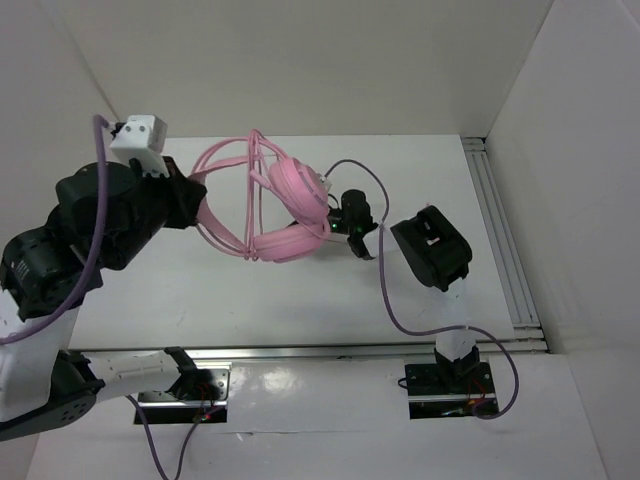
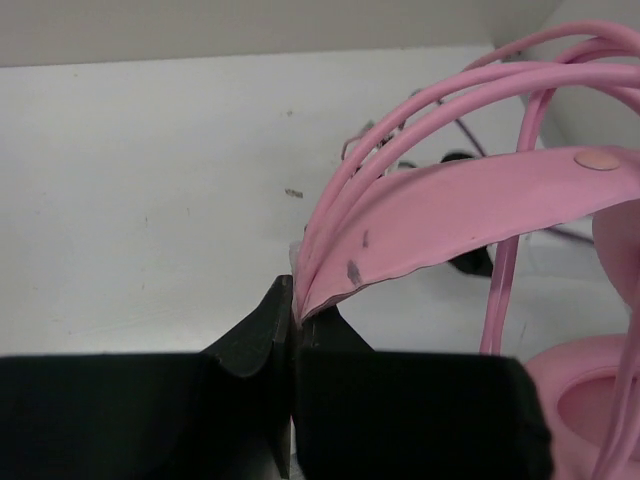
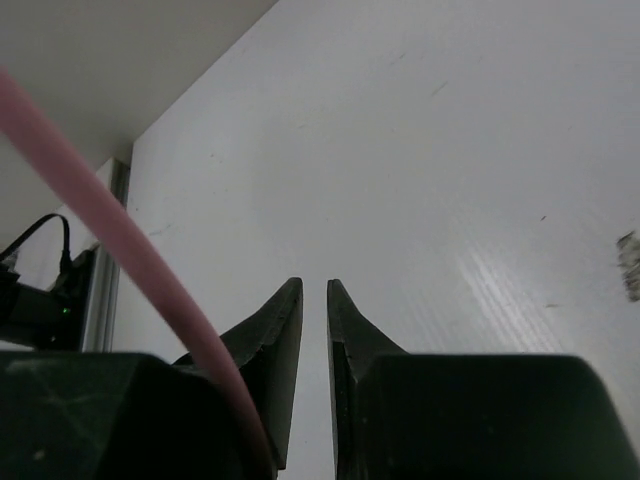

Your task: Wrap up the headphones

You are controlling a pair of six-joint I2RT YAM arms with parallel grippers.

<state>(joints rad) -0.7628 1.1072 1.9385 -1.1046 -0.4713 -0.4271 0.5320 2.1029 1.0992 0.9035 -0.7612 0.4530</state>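
The pink headphones (image 1: 290, 190) hang in the air over the middle of the white table (image 1: 250, 300). My left gripper (image 1: 197, 192) is shut on the top of the flat headband (image 2: 450, 215), which sits pinched between the jaws of the left gripper (image 2: 293, 300). Thin pink cable loops (image 1: 225, 160) arch around the band. One ear cup (image 2: 590, 400) shows at lower right. My right gripper (image 1: 345, 222) is just right of the ear cups, its jaws slightly apart with nothing between them (image 3: 314, 285). A pink cable (image 3: 120, 230) crosses outside its left finger.
Aluminium rails run along the right side (image 1: 500, 230) and the near edge (image 1: 300, 352) of the table. White walls enclose the back and sides. The right arm's purple cable (image 1: 385, 290) loops over the table beside the right arm.
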